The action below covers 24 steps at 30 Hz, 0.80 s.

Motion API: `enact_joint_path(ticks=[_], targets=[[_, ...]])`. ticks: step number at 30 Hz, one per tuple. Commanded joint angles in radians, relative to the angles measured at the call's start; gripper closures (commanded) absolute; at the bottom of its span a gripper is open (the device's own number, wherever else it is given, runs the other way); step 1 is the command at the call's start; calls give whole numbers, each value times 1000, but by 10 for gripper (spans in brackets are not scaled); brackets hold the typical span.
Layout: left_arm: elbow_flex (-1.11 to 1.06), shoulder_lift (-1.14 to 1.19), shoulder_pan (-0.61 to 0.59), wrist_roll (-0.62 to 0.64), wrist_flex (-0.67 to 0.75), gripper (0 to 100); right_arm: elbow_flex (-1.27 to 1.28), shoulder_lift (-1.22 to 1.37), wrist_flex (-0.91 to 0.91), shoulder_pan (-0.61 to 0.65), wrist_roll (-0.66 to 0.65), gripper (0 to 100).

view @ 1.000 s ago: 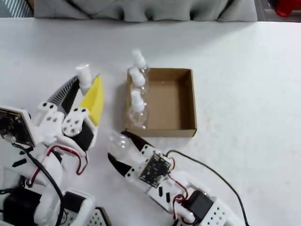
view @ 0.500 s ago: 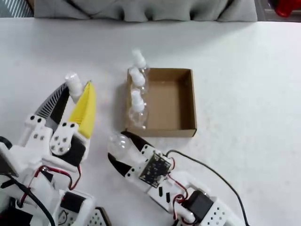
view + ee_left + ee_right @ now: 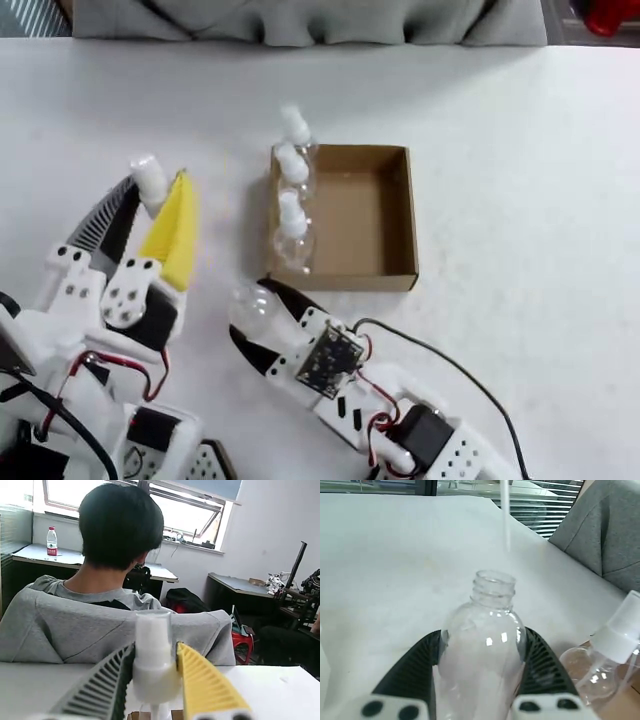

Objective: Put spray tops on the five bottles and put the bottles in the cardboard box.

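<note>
My left gripper (image 3: 153,196) is shut on a white spray top (image 3: 147,178), held above the table left of the cardboard box (image 3: 385,215); the same spray top (image 3: 153,660) stands upright between the grey and yellow fingers. My right gripper (image 3: 250,318) is shut on a clear open-necked bottle (image 3: 250,305) just off the box's near left corner. In the right wrist view that bottle (image 3: 484,642) sits between black fingers, and the spray top's thin dip tube (image 3: 506,515) hangs above its neck. Three capped bottles (image 3: 291,215) lie in a row along the box's left side.
A person in a grey top (image 3: 90,625) sits at the table's far edge, back turned. The right part of the box floor is bare. A capped bottle (image 3: 615,640) lies close beside the held one.
My left gripper, still holding the spray top, has swung to the left and slightly nearer, away from the box. The right arm and its bottle have stayed put.
</note>
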State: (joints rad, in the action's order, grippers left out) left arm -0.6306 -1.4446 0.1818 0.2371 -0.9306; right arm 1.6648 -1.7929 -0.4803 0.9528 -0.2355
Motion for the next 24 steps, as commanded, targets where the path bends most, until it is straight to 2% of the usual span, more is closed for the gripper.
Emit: enact_joint_path(ticks=[1, 18, 24], targets=[[3, -10, -27, 2, -12, 980, 5, -10, 18, 5, 11, 983], [-275, -214, -16, 9, 38, 980, 5, -10, 18, 5, 11, 983], [-288, -297, 91, 11, 12, 980, 6, -10, 18, 7, 11, 983]])
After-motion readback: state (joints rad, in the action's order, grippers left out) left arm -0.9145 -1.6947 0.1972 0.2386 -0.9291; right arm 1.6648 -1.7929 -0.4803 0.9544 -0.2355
